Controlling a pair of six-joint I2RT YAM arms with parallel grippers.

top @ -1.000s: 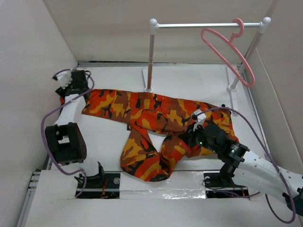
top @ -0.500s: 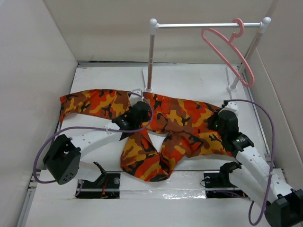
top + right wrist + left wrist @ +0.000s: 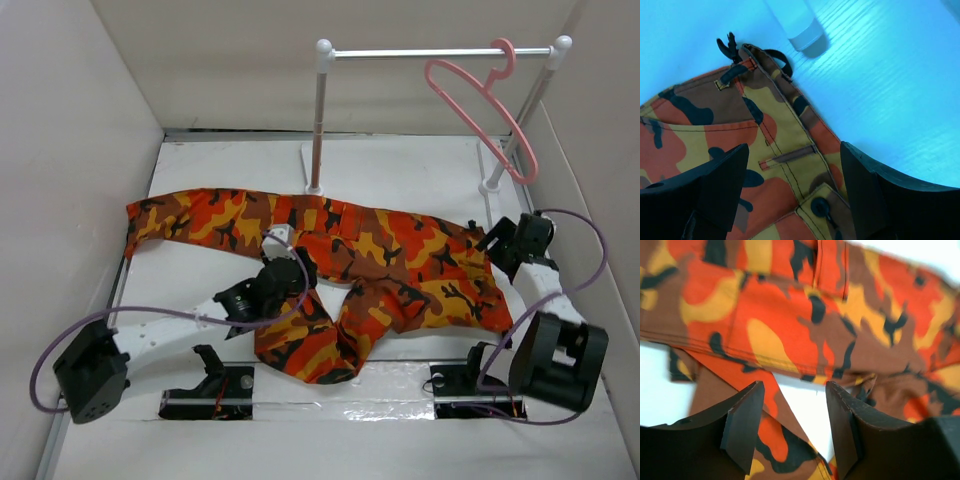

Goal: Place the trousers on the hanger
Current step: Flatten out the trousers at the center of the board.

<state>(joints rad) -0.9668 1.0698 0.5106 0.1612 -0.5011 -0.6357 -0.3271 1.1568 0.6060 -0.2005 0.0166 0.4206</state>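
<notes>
The camouflage trousers lie flat across the table, one leg stretched to the left and the other folded toward the front. The pink hanger hangs by its hook from the rail at the back right. My left gripper hovers over the crotch where the legs part; in the left wrist view it is open, with bare table and cloth between its fingers. My right gripper is at the waistband's right end. It is open over the waistband, above a black button. The drawstring lies at the waistband's corner.
A white rail on two posts stands at the back, with feet at the centre and at the right; one foot shows close to the waistband. Pale walls enclose the table on the left, back and right.
The left gripper came from the far-left leg end to the crotch, drew back toward the front and opened. The right gripper let go and swung right to the waistband's end.
</notes>
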